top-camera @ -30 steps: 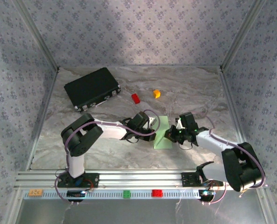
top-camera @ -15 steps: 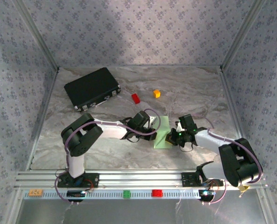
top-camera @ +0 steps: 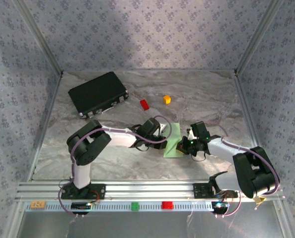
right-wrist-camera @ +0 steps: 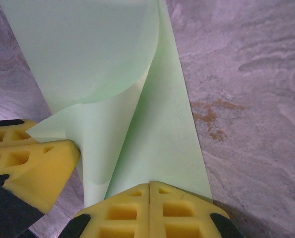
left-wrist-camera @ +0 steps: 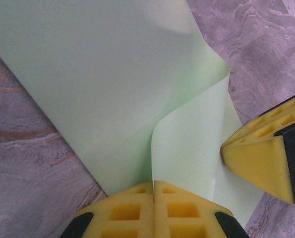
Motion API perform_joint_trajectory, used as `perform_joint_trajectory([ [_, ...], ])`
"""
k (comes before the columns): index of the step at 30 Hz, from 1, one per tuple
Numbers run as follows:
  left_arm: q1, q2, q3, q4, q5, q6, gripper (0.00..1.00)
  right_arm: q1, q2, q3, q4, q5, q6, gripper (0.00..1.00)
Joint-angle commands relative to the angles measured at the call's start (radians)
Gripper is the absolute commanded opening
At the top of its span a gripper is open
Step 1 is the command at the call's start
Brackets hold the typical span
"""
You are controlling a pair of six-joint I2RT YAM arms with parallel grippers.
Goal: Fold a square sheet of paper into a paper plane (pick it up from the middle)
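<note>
The square sheet of paper [left-wrist-camera: 103, 74] is matt, smooth (thin stock); the table [right-wrist-camera: 247, 99] looks marbled.

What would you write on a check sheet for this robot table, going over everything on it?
Surface: marble-look table, flat, no spills seen.
Job's things: square sheet of paper, light green, partly folded, one flap curled up; no finished plane.
Clutter: black case, red block and orange block at the back, apart from the paper.
Grippers: left gripper shut on the curled flap; right gripper shut, tips at the sheet's edge.
Cables: purple cables looped along both arms.
Surroundings: patterned walls, metal frame posts.
</note>
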Motion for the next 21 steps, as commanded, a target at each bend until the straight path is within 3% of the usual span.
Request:
perform_joint_trajectory([
  [1,0.000,0.006,0.010,-0.018,-0.005,0.003,0.02,-0.011,0.012,-0.008,-0.070,0.043,-0.022,0.01],
  [21,-0.001,-0.049,-0.038,0.042,-0.020,-0.010,0.02,-0.017,0.007,-0.009,-0.072,0.041,-0.023,0.01],
])
